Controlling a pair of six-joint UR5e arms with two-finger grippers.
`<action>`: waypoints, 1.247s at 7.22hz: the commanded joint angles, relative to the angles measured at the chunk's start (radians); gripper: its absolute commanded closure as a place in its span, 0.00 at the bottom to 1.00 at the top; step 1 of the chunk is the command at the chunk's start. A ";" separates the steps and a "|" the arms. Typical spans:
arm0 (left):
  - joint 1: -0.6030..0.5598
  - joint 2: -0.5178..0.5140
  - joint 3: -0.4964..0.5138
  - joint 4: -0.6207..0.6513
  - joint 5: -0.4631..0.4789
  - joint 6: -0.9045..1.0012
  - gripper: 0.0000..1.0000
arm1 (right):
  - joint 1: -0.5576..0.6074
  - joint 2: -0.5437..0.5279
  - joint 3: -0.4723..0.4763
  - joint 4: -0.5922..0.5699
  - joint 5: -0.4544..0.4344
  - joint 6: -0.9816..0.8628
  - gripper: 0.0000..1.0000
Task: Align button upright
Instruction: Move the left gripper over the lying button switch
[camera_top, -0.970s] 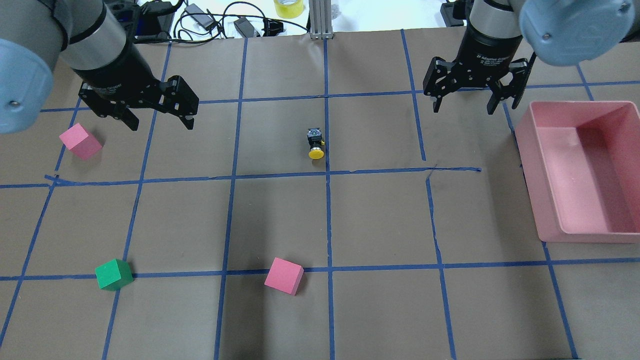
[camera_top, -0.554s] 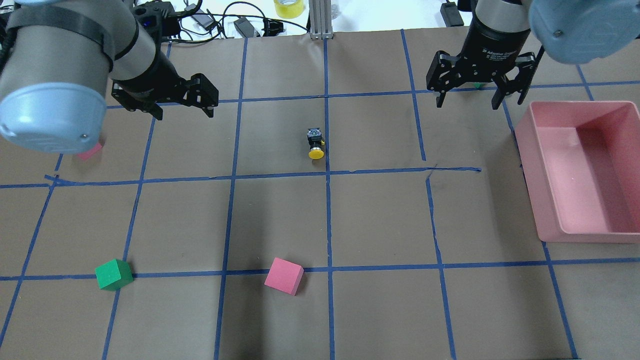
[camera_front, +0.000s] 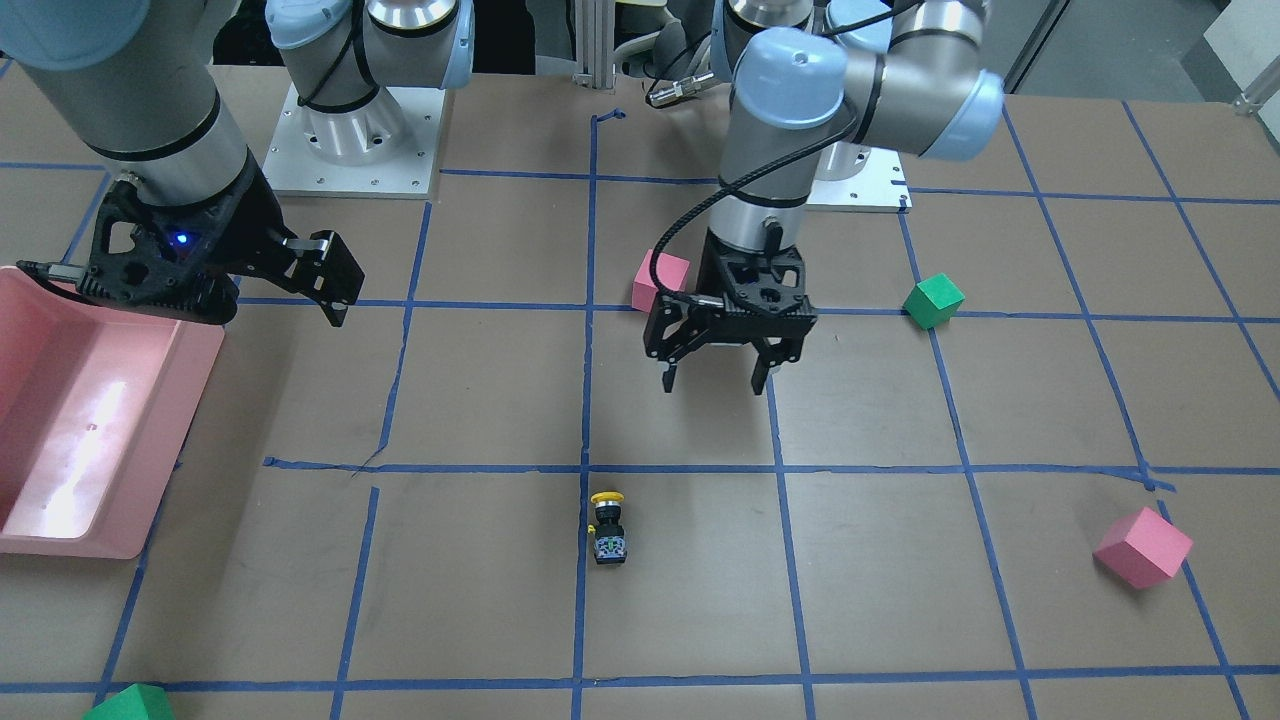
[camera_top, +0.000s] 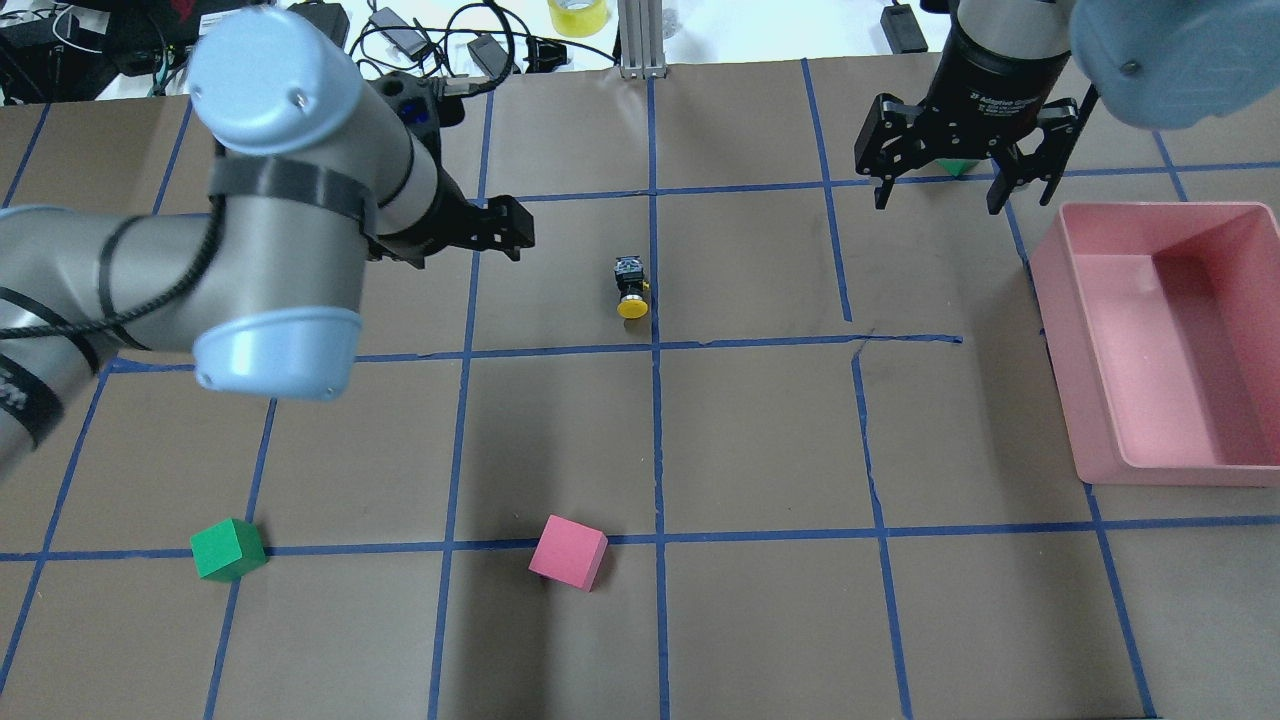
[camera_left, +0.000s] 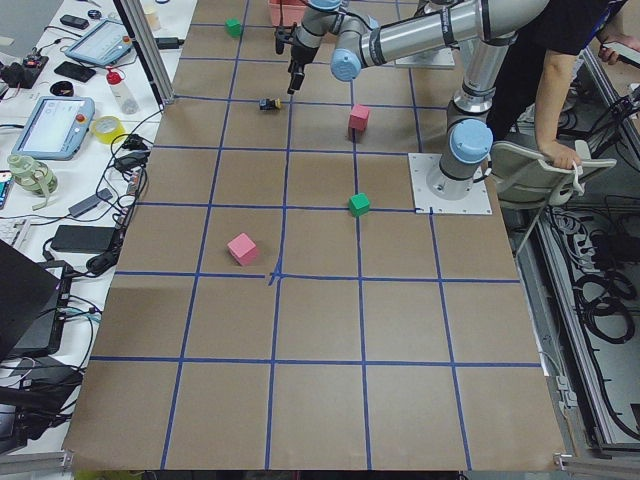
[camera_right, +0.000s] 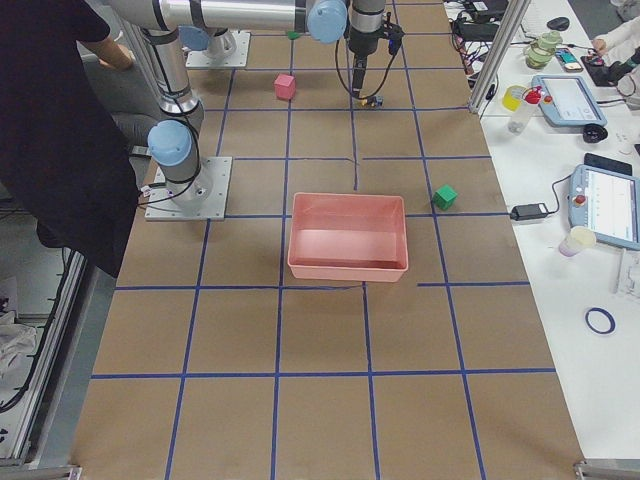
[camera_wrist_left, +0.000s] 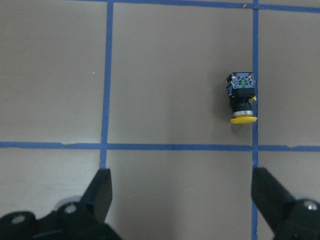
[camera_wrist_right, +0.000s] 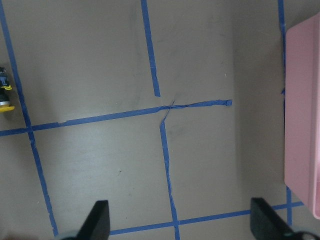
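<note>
The button (camera_top: 631, 288) lies on its side near the table's middle, next to a blue tape line. Its yellow cap points toward the robot and its grey base block away. It also shows in the front view (camera_front: 608, 525) and the left wrist view (camera_wrist_left: 242, 97). My left gripper (camera_top: 470, 248) is open and empty, hanging above the table to the button's left and apart from it (camera_front: 713, 385). My right gripper (camera_top: 938, 200) is open and empty, far right of the button, near the pink bin.
A pink bin (camera_top: 1075, 420) stands at the right edge. A pink cube (camera_top: 568, 552) and a green cube (camera_top: 228, 549) sit near the front. Another green cube (camera_top: 958, 168) peeks out behind the right gripper. A second pink cube (camera_front: 1143, 547) lies under the left arm.
My left arm has swung right toward the button and now covers the far-left pink cube. My right gripper has stayed about where it was. The button has not moved.
</note>
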 joint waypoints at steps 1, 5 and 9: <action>-0.058 -0.141 -0.045 0.314 0.008 -0.147 0.00 | 0.000 0.000 0.009 -0.008 -0.001 0.000 0.00; -0.117 -0.413 -0.041 0.709 0.088 -0.191 0.01 | 0.000 0.000 0.012 -0.027 -0.004 -0.002 0.00; -0.184 -0.504 0.027 0.739 0.193 -0.050 0.06 | 0.002 0.000 0.017 -0.027 -0.002 -0.002 0.00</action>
